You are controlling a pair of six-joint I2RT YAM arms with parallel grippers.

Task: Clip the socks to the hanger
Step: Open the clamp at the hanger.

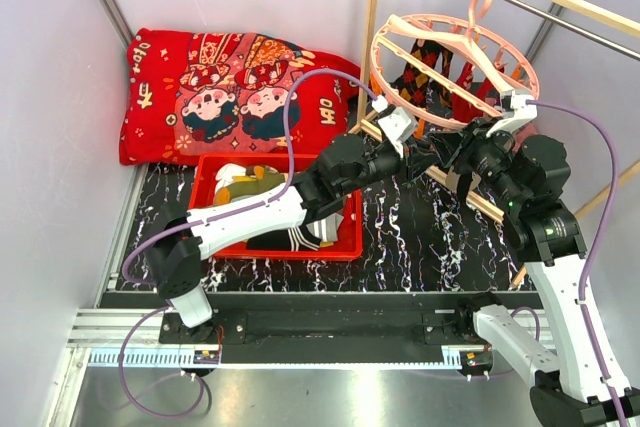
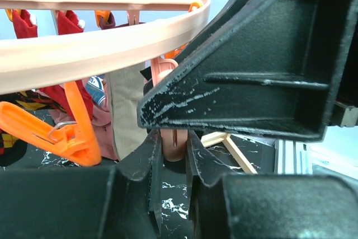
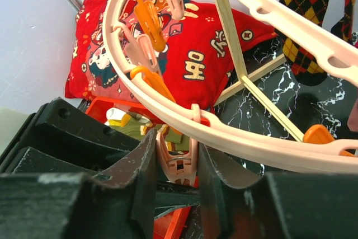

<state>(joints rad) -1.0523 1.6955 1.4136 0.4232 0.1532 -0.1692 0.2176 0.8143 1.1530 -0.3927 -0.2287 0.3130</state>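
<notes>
The pale-pink ring hanger [image 1: 378,62] hangs at the back right, with an argyle sock [image 1: 425,62] and red socks [image 1: 470,82] clipped to it. More socks [image 1: 250,185] lie in the red basket. Both grippers meet under the ring's near rim. In the right wrist view my right gripper [image 3: 176,144] presses both sides of a dangling pink clip [image 3: 178,163] under the ring [image 3: 279,149]. In the left wrist view my left gripper [image 2: 172,138] stands narrow, with that clip's end [image 2: 174,146] filling the gap between its tips. No sock shows between either gripper's fingers.
The red basket [image 1: 280,252] stands under my left arm on the marbled table. A red cartoon cushion [image 1: 230,87] lies at the back. Wooden rack poles [image 1: 372,37] stand beside and under the hanger. Orange clips [image 2: 61,132] and a beige sock [image 2: 126,104] hang next to my left fingers.
</notes>
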